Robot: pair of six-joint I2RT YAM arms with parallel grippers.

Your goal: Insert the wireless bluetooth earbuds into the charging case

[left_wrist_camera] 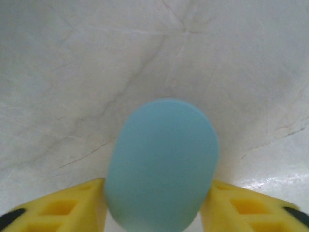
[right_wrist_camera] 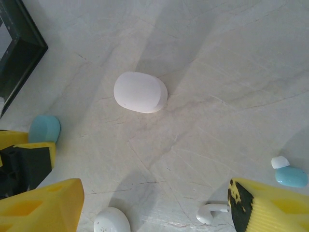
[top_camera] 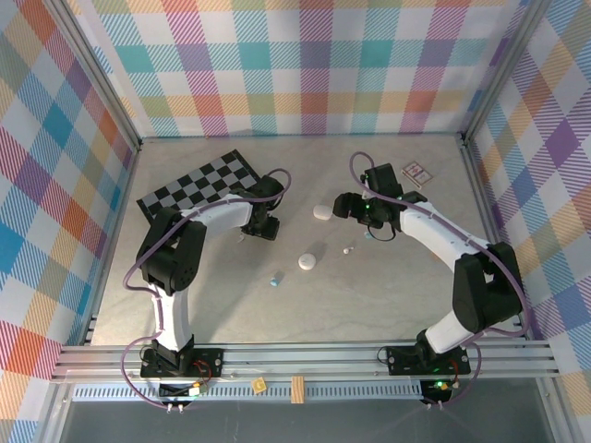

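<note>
In the left wrist view a pale blue charging case [left_wrist_camera: 161, 159] sits between the yellow fingers [left_wrist_camera: 82, 205] of my left gripper [left_wrist_camera: 158, 195], both pressing its sides just above the table. A closed white case [right_wrist_camera: 140, 92] lies on the table ahead of my right gripper [right_wrist_camera: 154, 212], which hangs open above the surface. A white stemmed earbud [right_wrist_camera: 208, 212] lies by the right finger, with a white-tipped blue earbud [right_wrist_camera: 291, 176] further right. From above, the left gripper [top_camera: 266, 229] is left of the white case [top_camera: 321, 211] and the right gripper [top_camera: 347, 207] is right of it.
A second white pebble-shaped case [right_wrist_camera: 112, 221] lies near my right gripper's left finger, also seen from above [top_camera: 307, 261]. A small blue piece [top_camera: 275, 278] lies nearer the front. The black checkerboard [top_camera: 199, 185] sits at the back left, and two small cards [top_camera: 418, 172] at the back right.
</note>
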